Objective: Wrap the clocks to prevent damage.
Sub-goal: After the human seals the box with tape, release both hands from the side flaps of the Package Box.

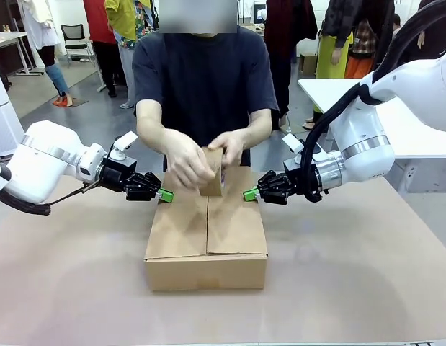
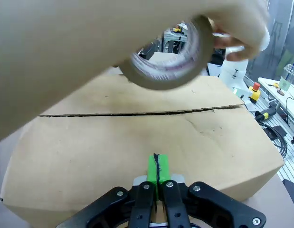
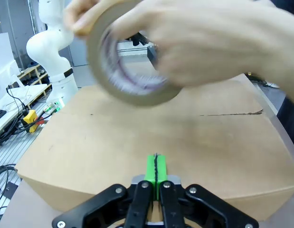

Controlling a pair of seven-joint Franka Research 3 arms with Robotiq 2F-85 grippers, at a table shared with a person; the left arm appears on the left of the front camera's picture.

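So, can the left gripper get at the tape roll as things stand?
Probably not: the person's hands wrap the tape roll above the box, and the left gripper is shut beside it.

blocked: person's hands (image 1: 185,160), tape roll (image 1: 212,174) over cardboard box (image 1: 206,238) far end | sides: left fingers (image 1: 165,195), right fingers (image 1: 248,194) flank it | free: near tabletop (image 1: 338,295)

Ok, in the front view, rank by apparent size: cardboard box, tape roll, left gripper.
1. cardboard box, clearly largest.
2. left gripper and tape roll look alike; hands partly cover the roll, so unranked.
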